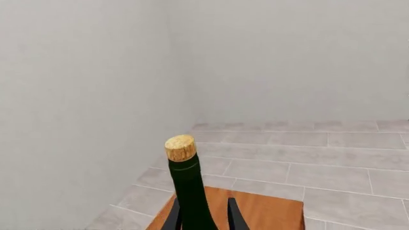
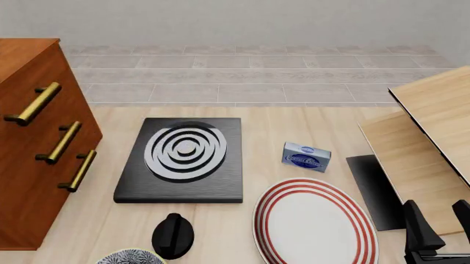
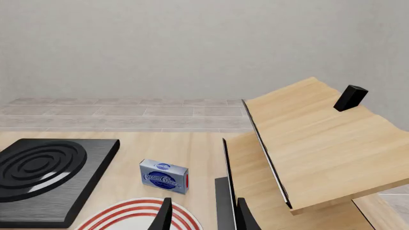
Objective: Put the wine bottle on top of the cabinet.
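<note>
The wine bottle (image 1: 190,191), dark green with a tan cork, stands upright between the two dark fingers of my left gripper (image 1: 203,221), which is shut on it. Under the bottle lies the reddish-brown top of the cabinet (image 1: 271,211); whether the bottle touches it is hidden. In the front view the cabinet (image 2: 33,165) with its three brass handles stands at the left edge, and neither the bottle nor the left arm shows there. My right gripper (image 2: 439,220) (image 3: 204,219) hangs open and empty at the near right, beside the pale boards.
On the table lie a black slab with silver rings (image 2: 184,159), a small blue box (image 2: 307,157), a red-striped white plate (image 2: 316,223), a black knob-like object (image 2: 174,235) and a patterned bowl's rim (image 2: 129,257). Pale wooden boards (image 2: 433,126) rise at the right.
</note>
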Controlling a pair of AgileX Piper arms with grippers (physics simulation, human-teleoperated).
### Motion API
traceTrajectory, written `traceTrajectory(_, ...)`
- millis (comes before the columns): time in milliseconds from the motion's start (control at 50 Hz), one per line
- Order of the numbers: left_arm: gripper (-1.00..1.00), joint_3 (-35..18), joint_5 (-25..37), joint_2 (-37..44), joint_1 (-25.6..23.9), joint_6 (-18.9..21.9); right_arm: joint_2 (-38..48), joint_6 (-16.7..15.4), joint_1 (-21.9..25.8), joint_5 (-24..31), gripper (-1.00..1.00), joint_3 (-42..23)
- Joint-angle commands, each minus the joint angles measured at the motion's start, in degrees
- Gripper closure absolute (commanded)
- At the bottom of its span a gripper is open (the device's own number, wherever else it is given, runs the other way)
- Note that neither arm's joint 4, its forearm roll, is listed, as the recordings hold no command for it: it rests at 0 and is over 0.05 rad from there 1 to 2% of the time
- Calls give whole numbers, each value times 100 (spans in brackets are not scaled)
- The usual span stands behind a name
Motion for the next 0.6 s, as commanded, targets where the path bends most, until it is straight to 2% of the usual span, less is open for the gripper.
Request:
traceTrajectory(20, 100, 327, -186, -139, -27, 77, 0, -1, -1, 0, -100, 0)
traceTrajectory(600, 100, 600, -337, -116, -17, 204, -1, 1, 1, 0, -100, 0)
